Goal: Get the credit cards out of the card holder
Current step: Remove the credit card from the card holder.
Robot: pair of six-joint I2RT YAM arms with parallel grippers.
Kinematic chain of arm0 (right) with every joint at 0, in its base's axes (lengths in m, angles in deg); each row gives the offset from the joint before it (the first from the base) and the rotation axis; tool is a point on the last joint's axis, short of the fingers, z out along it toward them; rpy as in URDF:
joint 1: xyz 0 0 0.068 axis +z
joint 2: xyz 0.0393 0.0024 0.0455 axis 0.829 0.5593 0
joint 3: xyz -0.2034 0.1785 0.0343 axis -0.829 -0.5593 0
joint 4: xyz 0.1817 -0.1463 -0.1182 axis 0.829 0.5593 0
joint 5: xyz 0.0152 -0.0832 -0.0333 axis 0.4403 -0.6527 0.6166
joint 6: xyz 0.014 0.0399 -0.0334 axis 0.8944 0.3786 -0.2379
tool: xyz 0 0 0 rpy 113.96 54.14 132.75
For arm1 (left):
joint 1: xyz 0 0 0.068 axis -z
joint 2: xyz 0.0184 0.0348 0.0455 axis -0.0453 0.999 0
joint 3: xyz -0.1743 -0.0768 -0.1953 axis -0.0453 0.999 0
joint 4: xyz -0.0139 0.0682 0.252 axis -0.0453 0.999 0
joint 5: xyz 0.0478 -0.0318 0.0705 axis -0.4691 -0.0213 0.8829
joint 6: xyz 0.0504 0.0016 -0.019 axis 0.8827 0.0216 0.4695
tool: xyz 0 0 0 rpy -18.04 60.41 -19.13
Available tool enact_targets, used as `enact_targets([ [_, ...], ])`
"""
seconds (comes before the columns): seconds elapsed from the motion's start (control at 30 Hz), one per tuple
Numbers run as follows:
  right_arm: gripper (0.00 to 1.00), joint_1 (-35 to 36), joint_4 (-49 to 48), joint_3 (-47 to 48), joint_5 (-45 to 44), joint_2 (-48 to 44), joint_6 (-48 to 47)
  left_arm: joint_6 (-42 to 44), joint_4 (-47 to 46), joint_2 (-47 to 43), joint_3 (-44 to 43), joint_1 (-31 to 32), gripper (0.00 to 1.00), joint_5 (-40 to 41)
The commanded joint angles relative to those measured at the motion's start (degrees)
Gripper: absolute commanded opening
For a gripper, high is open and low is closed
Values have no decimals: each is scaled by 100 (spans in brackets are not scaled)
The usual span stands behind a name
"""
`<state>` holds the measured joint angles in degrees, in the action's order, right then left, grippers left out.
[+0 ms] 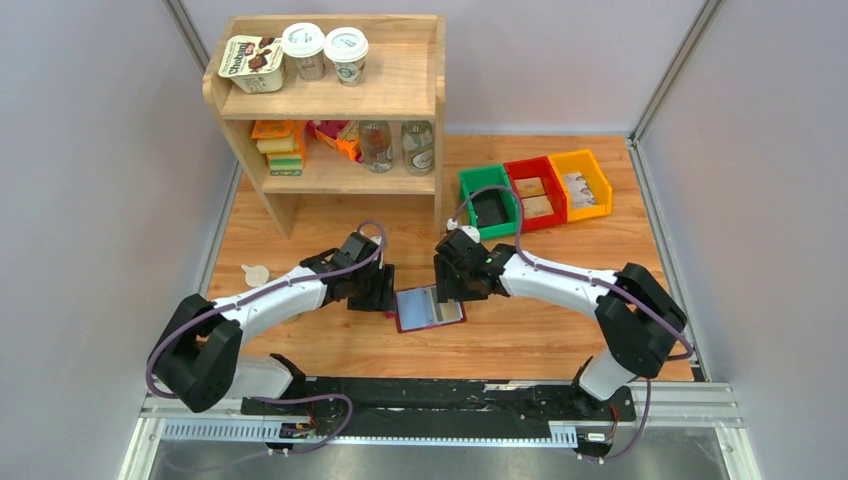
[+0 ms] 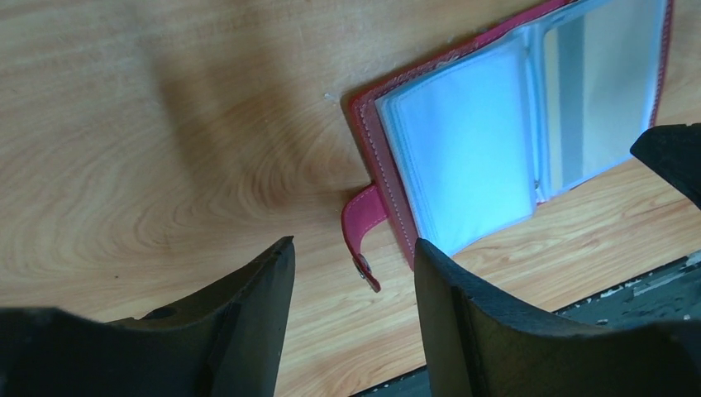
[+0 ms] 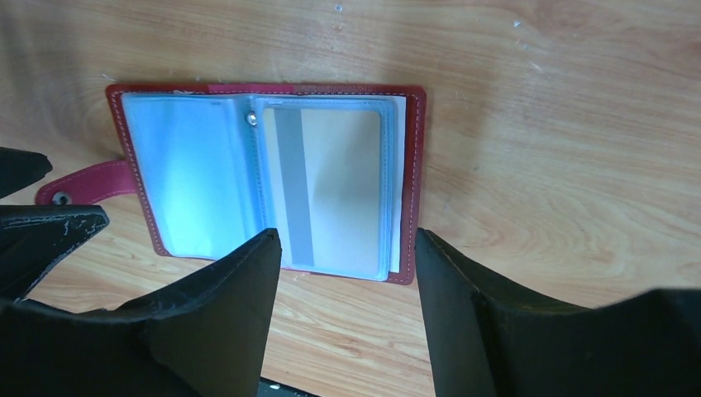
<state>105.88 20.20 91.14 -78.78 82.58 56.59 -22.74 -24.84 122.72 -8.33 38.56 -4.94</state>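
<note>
The maroon card holder lies open and flat on the wooden table between my two grippers. Its grey-blue plastic sleeves face up, and its closing tab sticks out on the left side. One credit card, pale with a grey stripe, sits inside the right-hand sleeve. My left gripper hovers open just above the tab, holding nothing. Over the holder's right side my right gripper is open as well, with nothing in it. In the top view the left gripper and right gripper flank the holder.
A wooden shelf with cups, bottles and boxes stands at the back left. Green, red and yellow bins sit at the back right. A small white object lies behind the left arm. The black rail runs along the near edge.
</note>
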Motion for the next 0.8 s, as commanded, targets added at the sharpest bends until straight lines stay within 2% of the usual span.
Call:
enact_targets([
  [0.0,63,126,-125,286,39,180,152,-152,-264,137,125,16,62,-252],
  [0.5,63,206,-90,374,206,734,187,-109,-466,278,187,16,46,-411],
  [0.77,63,258,76,576,250,612,55,-91,-537,340,187,16,36,-481],
])
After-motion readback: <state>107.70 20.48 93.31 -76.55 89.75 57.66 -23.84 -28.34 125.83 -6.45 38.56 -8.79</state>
